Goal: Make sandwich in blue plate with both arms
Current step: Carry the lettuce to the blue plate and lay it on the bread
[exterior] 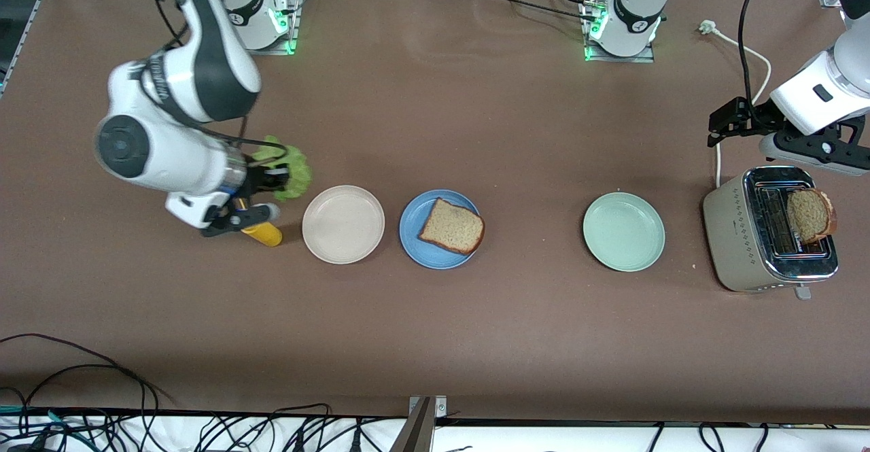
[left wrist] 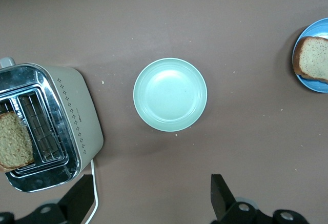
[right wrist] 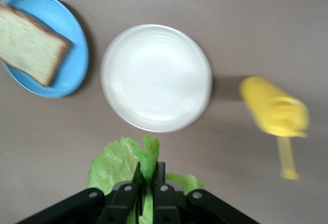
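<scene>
At the left arm's end of the table, a toaster [exterior: 761,234] is holding one bread slice [exterior: 810,215], with the left gripper [left wrist: 148,196] hanging released at its twelve o'clock. Mid-table, the blue plate [exterior: 416,241] is carrying another bread slice [exterior: 451,226]. At the beige plate's [exterior: 343,224] ten o'clock, the right gripper [right wrist: 147,175] is pinching a lettuce leaf [exterior: 291,170] above a yellow bottle [exterior: 264,233].

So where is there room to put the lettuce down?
Free spots: the beige-white plate is bare, the mint-green plate too, and bare table lies between the mint-green one and the blue plate. It is crowded where the right gripper, shut on the lettuce, hangs by the yellow bottle.
</scene>
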